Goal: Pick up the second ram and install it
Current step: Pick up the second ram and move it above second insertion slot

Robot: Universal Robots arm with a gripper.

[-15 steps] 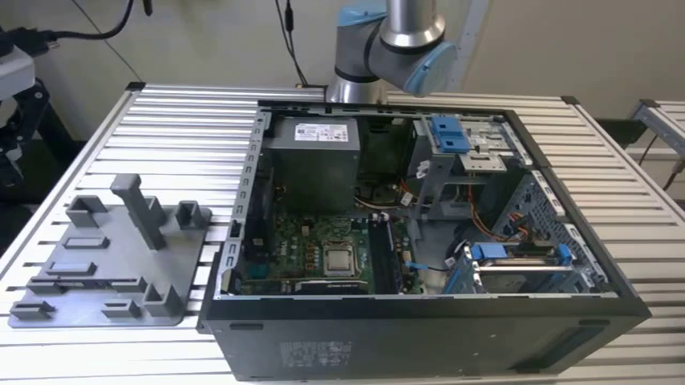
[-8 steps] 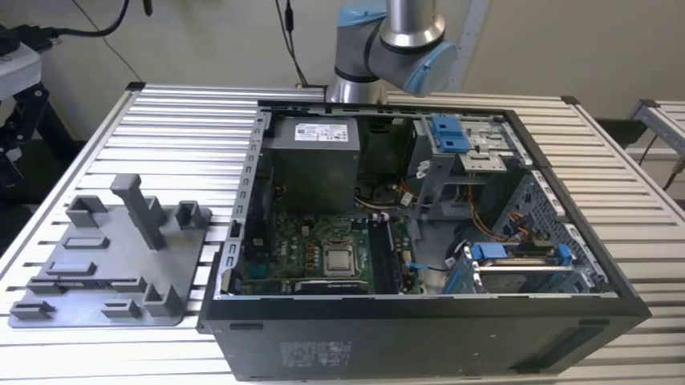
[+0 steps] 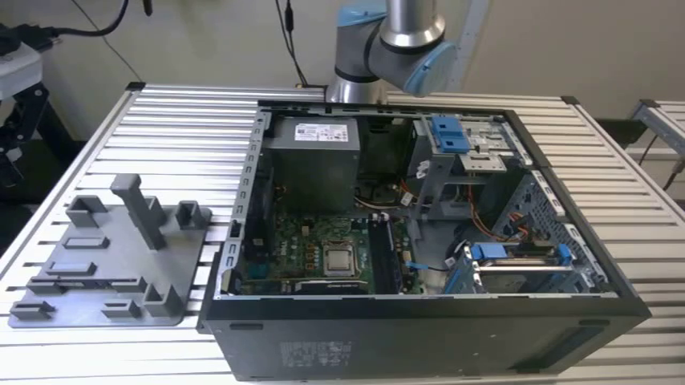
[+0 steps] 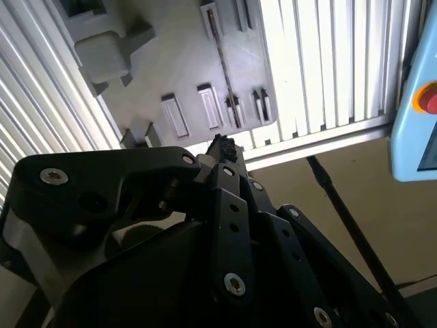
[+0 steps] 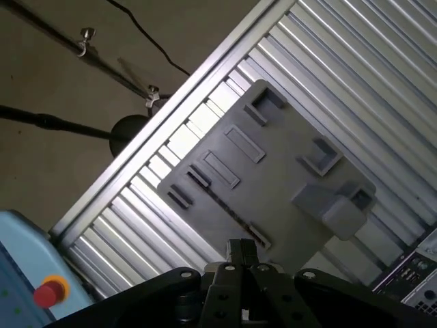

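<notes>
one ram [image 5: 229,211] is sitting edge-on in a long slot of the grey holder [image 5: 287,137]. in the first wrist view it reads as a thin dark line between two little end blocks. the end effector [image 5: 239,248] hangs above that holder and apart from it, fingertips pressed together with nothing between them, so closed and empty. the holder lies flat on the slatted metal counter [image 5: 355,75], near its edge. in the exterior view the holder is on the exterior view's left, just beside the open pc case [image 3: 428,337], which lies on its side with the board and a silver chip [image 3: 340,259] facing up. the arm [image 3: 391,44] stands at the far side of the case. a light blue box with a red button [image 5: 46,292] sits past the counter's edge.
</notes>
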